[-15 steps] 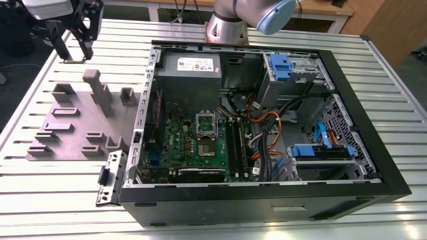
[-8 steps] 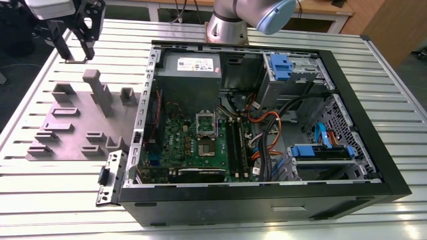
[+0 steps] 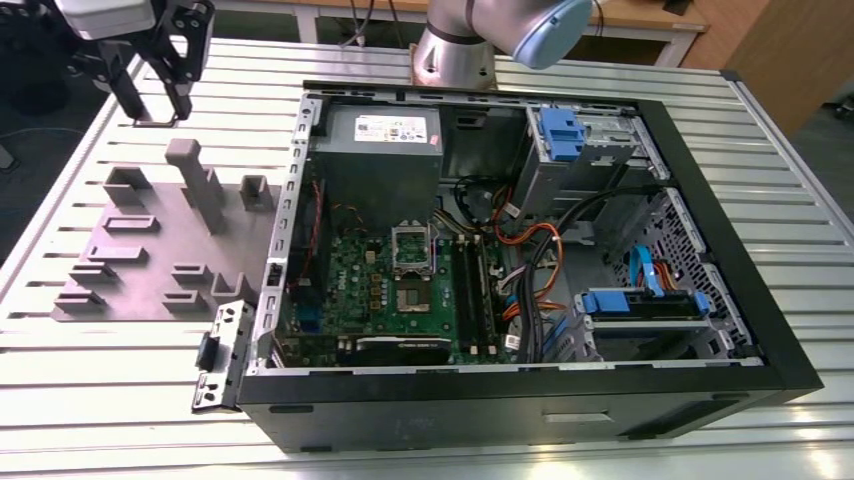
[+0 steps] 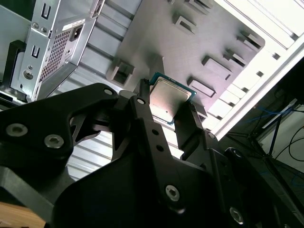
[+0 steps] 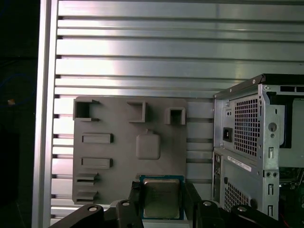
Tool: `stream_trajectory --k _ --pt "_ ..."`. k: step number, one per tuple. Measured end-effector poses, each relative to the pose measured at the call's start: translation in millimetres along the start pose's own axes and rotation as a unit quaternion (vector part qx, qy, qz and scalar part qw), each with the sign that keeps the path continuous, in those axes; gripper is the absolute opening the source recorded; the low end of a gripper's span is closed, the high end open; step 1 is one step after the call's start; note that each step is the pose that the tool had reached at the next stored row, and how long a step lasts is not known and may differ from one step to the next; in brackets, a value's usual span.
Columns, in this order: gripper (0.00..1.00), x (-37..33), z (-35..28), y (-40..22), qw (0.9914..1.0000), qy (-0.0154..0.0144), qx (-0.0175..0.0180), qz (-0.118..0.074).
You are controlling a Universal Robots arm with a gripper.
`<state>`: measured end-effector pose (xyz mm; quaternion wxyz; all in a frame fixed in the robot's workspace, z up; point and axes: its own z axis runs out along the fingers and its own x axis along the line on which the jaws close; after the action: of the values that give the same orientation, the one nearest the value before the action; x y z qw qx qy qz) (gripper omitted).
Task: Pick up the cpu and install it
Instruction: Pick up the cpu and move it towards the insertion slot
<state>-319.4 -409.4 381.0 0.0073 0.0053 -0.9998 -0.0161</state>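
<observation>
The cpu (image 5: 161, 197) is gripped by end effector (image 4: 167, 102).

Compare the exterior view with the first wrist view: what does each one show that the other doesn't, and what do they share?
The exterior view adds the inside of the open computer case: the green motherboard, its silver socket frame, the blue drive brackets and the arm's base behind the case. The first wrist view adds the cpu, pale metal top facing the camera, clamped in the gripper, plus the case's vented rear panel. Both share the gripper, the grey fixture plate, the slatted metal table and the computer case.
</observation>
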Motion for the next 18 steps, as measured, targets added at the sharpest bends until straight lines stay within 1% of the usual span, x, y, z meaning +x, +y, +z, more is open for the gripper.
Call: stream_trajectory --k 18 --pt "0.45 -8.1 -0.1 -0.1 1.00000 0.0000 0.0000 0.000"
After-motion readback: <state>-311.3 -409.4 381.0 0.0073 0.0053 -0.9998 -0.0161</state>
